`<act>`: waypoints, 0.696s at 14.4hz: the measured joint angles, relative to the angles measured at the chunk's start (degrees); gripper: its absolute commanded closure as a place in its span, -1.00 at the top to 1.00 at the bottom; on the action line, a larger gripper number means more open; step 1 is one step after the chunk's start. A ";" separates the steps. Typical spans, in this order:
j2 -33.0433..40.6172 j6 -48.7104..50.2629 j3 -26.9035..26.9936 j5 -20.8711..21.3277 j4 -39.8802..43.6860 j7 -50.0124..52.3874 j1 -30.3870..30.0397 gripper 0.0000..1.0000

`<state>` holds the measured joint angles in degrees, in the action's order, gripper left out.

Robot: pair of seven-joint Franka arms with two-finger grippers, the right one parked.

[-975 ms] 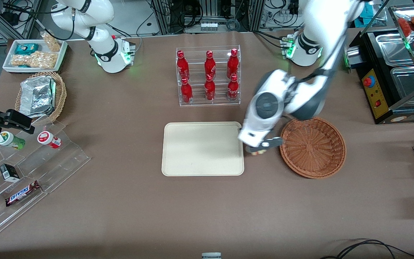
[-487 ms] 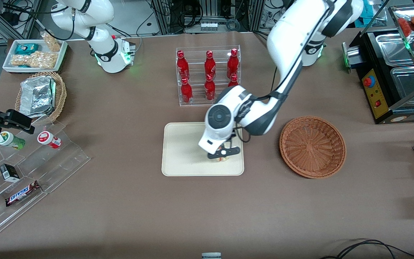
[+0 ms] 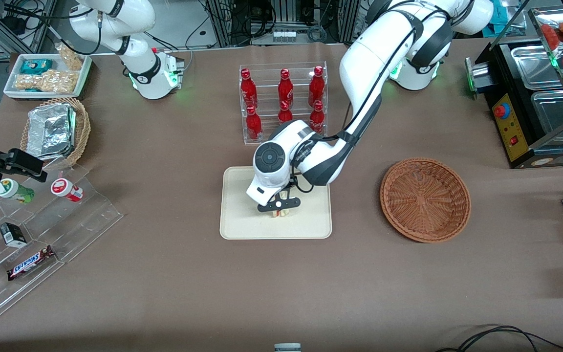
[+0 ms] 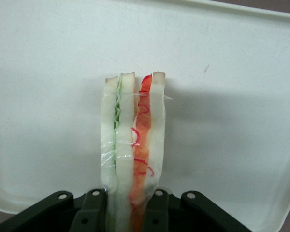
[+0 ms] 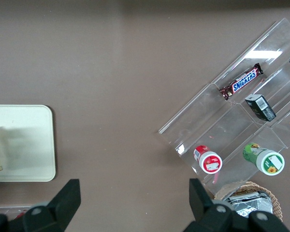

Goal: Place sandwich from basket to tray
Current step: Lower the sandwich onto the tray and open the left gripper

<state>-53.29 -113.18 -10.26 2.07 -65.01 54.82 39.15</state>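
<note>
I see a brown tabletop (image 3: 174, 274) with a clear rack of red bottles (image 3: 284, 102) near its edge farthest from the front camera. The large cream-beige rectangular tray (image 3: 242, 215) lies mid-tabletop, and my left arm's hand (image 3: 278, 207) sits low over its middle. The hand is clamped on the small clear-wrapped triangular sandwich (image 4: 133, 145), white bread with green and red filling, held upright above the tray. The round reddish-brown wicker basket (image 3: 425, 199) sits beside the tray, toward the working arm's end.
</note>
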 measured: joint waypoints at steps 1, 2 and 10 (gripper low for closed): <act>-0.17 -1.08 0.16 0.00 0.03 0.00 -0.01 -0.47; -0.31 -2.08 0.26 0.00 0.03 0.00 -0.02 -0.46; -0.66 -0.76 0.47 -0.56 0.07 -3.25 -0.20 -0.64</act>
<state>-53.95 -113.94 -9.79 1.51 -64.94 51.57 38.95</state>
